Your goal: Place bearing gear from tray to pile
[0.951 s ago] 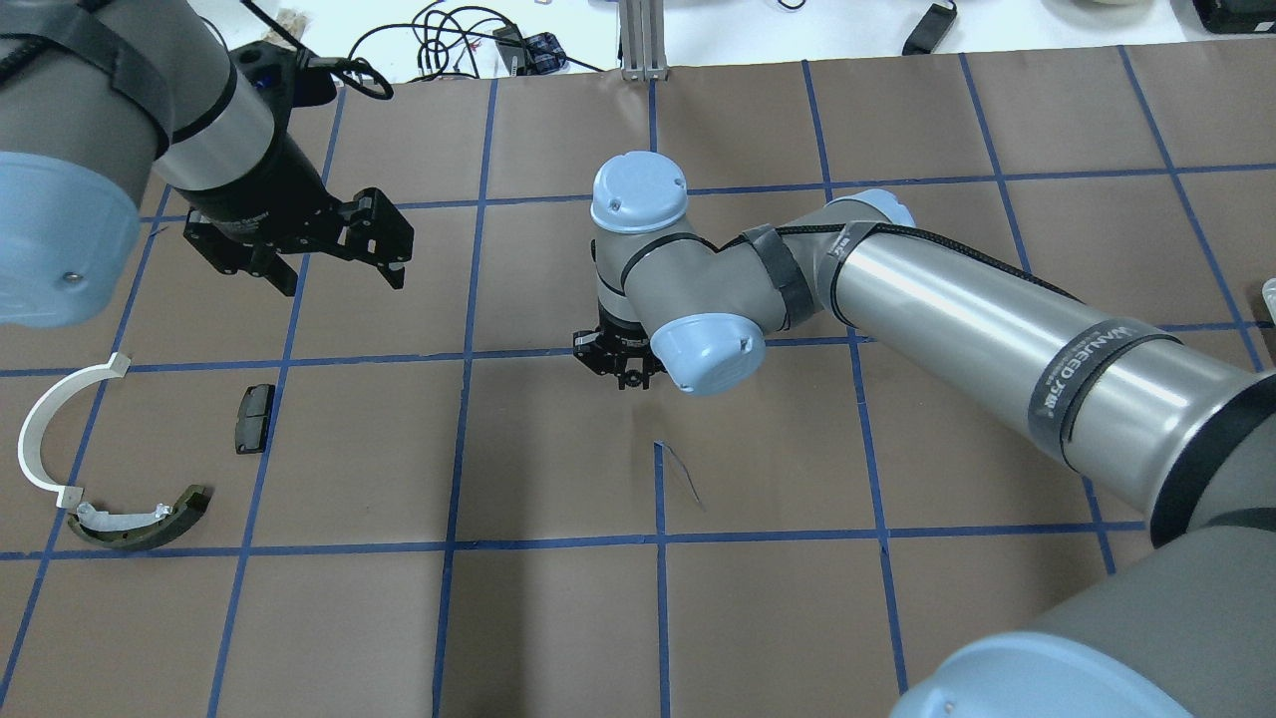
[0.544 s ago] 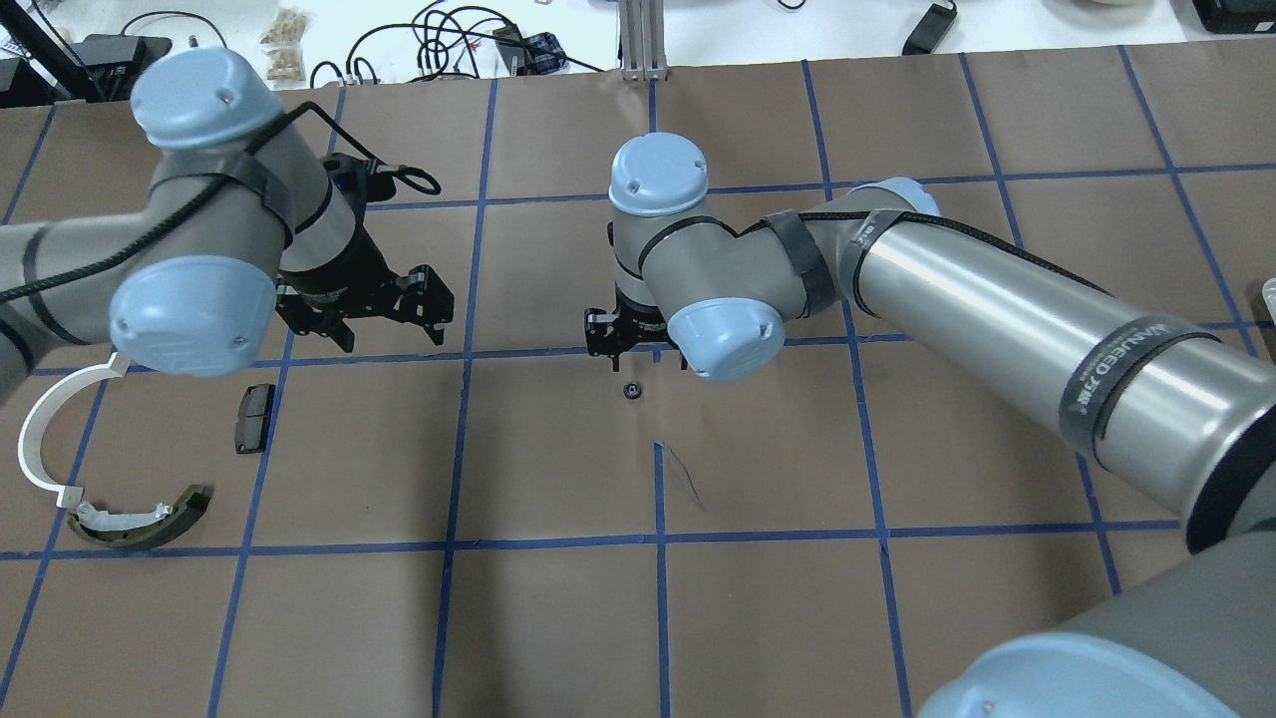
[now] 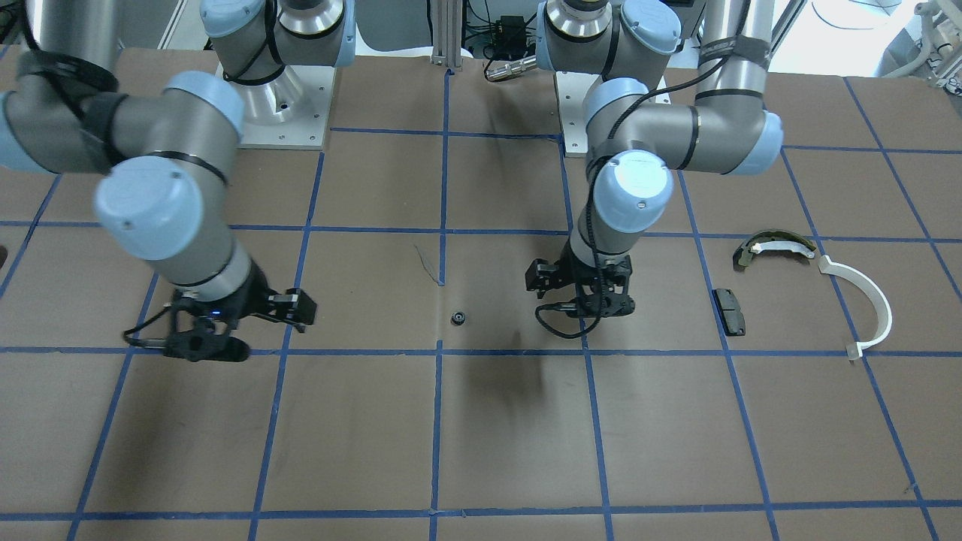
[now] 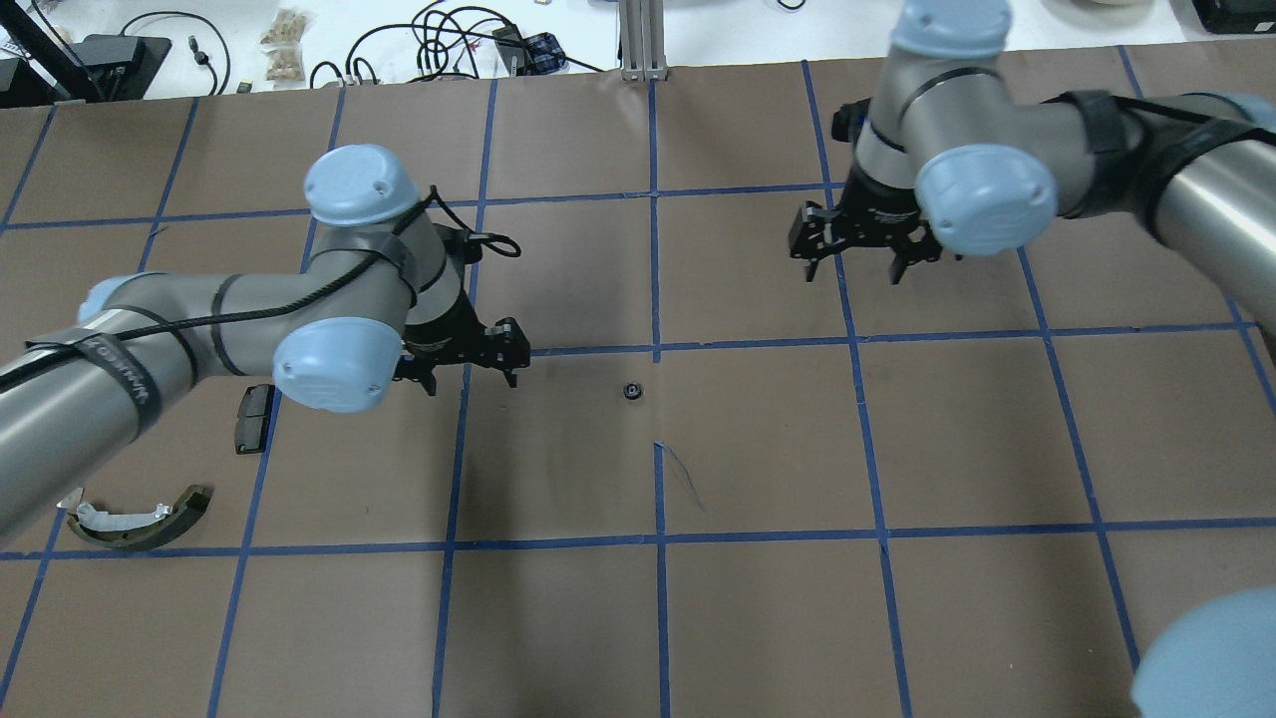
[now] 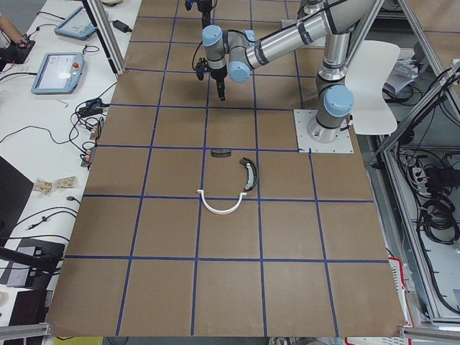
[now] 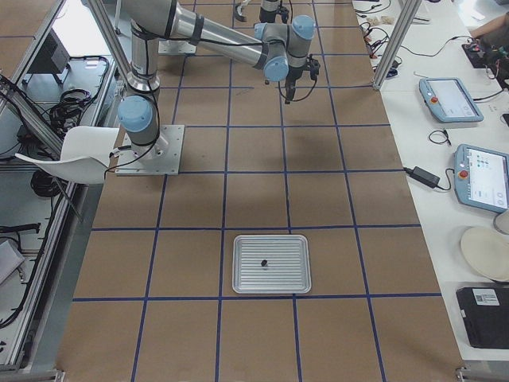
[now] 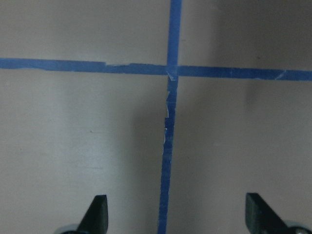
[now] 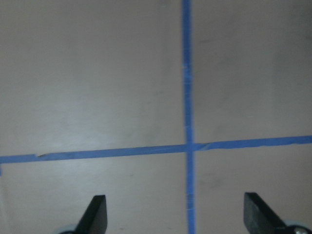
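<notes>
Now both pairs of jaws stand wide and empty; the left wrist view shows only crossed tape (image 7: 170, 68) ahead of the fingertips (image 7: 97, 212), the right wrist view much the same; gear in neither.

Change over the last second: right gripper (image 4: 853, 271), which was low over mid-table, has released the gear and pulled well away toward its own side; left gripper (image 4: 471, 377) has swung in from its side and come down near the gear (image 4: 630, 390), clearly apart from it, not yet over it.

Gear lies alone on the table (image 4: 758, 618), just beside the centre tape line, well apart from the pile; pile = pad (image 4: 254, 417), shoe (image 4: 140, 517), arc (image 3: 864, 300); arc largely hidden under the left arm from overhead. Tray (image 6: 270, 263) sits toward the right end, one small dark part (image 6: 263, 262) on it.

Judgement: a set-down hand-over at mid-table; right arm's share looks done; pick and carry to the pile remain for the left; gear is small, so the jaws must centre over it before closing.
</notes>
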Action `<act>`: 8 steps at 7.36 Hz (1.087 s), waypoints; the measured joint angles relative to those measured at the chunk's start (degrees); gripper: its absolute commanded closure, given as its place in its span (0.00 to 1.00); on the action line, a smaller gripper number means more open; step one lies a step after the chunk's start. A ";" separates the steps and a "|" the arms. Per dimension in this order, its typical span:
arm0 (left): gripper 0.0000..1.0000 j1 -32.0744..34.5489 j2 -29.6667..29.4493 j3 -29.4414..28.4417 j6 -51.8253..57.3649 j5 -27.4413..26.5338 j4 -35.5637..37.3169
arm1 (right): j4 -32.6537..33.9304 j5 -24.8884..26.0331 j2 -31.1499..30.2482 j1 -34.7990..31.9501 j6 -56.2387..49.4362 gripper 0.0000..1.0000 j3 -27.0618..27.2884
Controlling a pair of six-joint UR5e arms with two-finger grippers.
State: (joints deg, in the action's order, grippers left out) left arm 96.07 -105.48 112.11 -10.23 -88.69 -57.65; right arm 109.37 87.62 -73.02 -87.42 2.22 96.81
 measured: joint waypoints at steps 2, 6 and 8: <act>0.00 8.30 -5.57 -1.63 -8.08 0.30 7.78 | -3.74 0.92 -2.73 11.83 -10.09 0.00 0.04; 0.00 15.96 -11.08 -5.00 -15.23 -0.07 12.58 | -4.47 5.09 -3.74 33.60 -39.37 0.00 -0.26; 0.00 15.96 -11.87 -5.52 -14.85 -0.30 14.19 | -3.38 5.71 -3.21 39.96 -50.96 0.00 -0.40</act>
State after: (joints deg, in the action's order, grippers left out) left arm 112.02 -117.34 106.58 -25.08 -88.99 -43.46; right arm 105.99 93.33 -76.23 -47.46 -48.74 96.42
